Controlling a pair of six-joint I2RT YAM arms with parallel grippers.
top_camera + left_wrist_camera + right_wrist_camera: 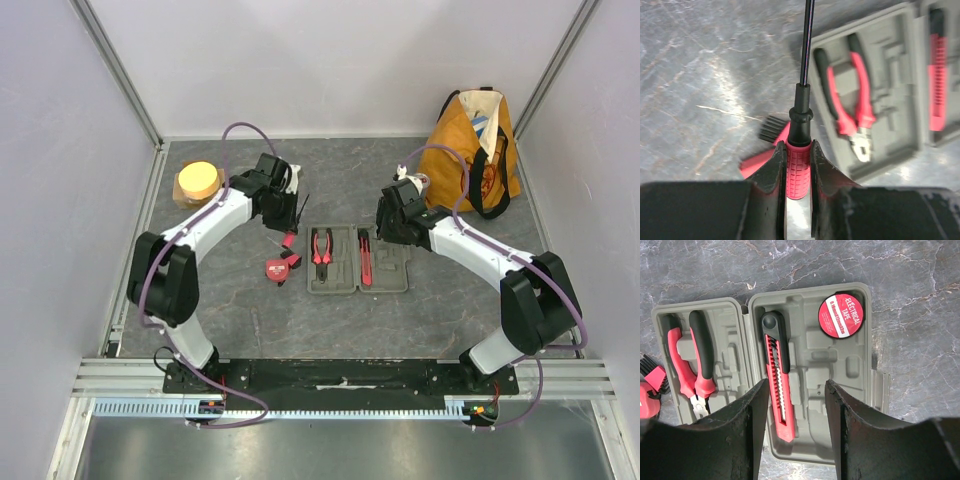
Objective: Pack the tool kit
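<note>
The grey tool kit case lies open on the table. Red-handled pliers sit in its left half, a red cutter in its right half. In the right wrist view the case also holds a round roll of electrical tape beside the cutter. My left gripper is shut on the red handle of a screwdriver, left of the case, with the shaft pointing away. My right gripper hangs open over the case's right half, holding nothing.
An orange tote bag stands at the back right. A yellow roll lies at the back left. A round red tool and another red-and-black tool lie on the table left of the case.
</note>
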